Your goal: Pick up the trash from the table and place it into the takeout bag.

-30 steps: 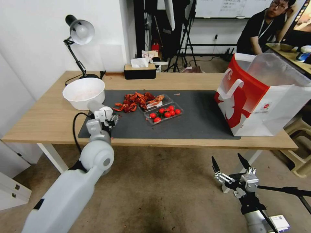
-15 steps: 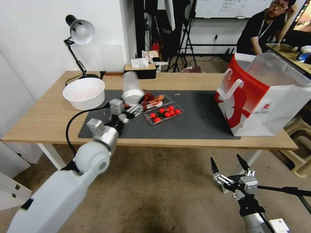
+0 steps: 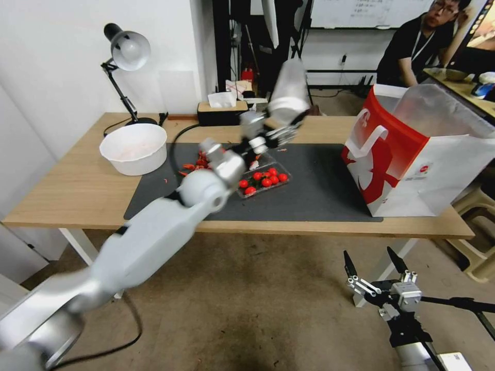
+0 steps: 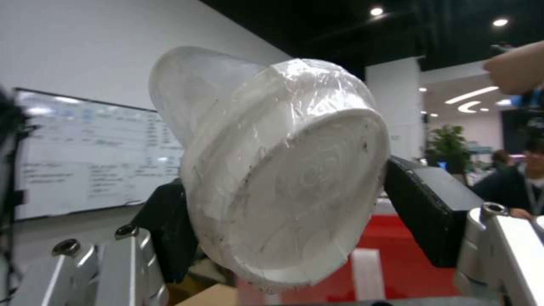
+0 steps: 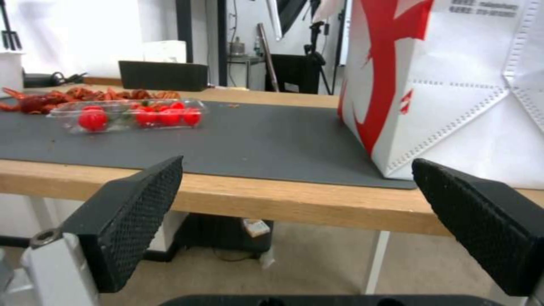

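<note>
1. The left end effector (image 3: 273,135) is raised above the middle of the worktop (image 3: 77,185), its arm stretched forward across the dark mat (image 3: 314,190).
2. Its fingers (image 4: 431,212) are clamped on either side of a frosted lidded cup (image 3: 289,93), which is held clear of the worktop and tilted, lid end toward the wrist.
3. In the left wrist view the cup (image 4: 283,170) is wrapped in clear film, and its round white lid faces the camera.
4. The takeout bag (image 3: 412,149) stands upright and open on the right end of the mat, red and white with a white handle; the cup is well to its left, not yet over the opening.
5. Under the raised arm a clear tray of red cherry tomatoes (image 3: 263,180) sits on the mat, with a pile of red crayfish shells (image 3: 206,159) just behind it.
6. A white bowl (image 3: 134,147) rests at the mat's left edge; a desk lamp (image 3: 124,56) and a black tissue box (image 3: 221,113) stand at the back.
7. The right end effector (image 3: 374,263) is held just above worktop level, in front of the right side, fingers spread wide and gripping nothing.
8. In the right wrist view the bag (image 5: 453,85) and the tomato tray (image 5: 130,114) are seen from just above the worktop edge.
</note>
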Controlling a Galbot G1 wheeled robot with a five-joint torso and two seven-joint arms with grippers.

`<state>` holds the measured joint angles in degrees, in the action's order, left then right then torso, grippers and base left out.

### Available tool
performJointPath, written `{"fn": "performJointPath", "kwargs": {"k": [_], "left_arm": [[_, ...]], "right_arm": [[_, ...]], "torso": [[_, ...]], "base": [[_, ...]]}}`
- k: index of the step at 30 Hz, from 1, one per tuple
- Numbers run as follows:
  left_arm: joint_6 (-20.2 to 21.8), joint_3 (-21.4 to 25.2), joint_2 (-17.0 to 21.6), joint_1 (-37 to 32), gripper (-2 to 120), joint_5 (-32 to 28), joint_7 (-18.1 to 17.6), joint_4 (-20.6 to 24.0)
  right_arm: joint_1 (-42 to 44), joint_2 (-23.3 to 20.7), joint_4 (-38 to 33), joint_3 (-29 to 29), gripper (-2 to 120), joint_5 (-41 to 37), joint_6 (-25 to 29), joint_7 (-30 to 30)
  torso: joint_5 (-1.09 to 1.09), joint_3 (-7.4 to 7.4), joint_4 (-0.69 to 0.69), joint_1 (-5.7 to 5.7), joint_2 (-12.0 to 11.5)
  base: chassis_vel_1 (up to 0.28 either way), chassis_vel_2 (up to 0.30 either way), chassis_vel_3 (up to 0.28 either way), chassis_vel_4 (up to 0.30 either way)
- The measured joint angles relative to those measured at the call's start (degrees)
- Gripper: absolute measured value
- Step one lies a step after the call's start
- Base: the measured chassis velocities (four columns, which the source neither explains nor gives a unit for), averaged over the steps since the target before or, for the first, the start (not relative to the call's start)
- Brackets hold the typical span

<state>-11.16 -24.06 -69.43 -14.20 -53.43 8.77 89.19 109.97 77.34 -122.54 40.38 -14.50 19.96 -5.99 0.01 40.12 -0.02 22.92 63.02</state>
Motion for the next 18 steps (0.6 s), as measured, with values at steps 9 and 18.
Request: {"fn": "performJointPath", "kwargs": {"k": [9, 18], "left_arm": [[-1.4, -7.4, -10.4, 10.2, 71, -0.9, 2.8, -11.5], [-1.5, -11.9, -18.9, 16.4, 71, -1.5, 3.4, -17.9]], "right_arm": [[0.1, 1.0, 0.5, 0.5, 100, -0.3, 0.5, -0.2], [0.0, 1.5, 0.7, 0.6, 100, -0.4, 0.8, -0.3]], "torso": [[0.01, 0.0, 0.02, 0.0, 0.0], [0.01, -0.01, 0.0, 0.0, 0.0]], "base": [[0.0, 0.0, 0.0, 0.0], [0.0, 0.0, 0.0, 0.0]]}}
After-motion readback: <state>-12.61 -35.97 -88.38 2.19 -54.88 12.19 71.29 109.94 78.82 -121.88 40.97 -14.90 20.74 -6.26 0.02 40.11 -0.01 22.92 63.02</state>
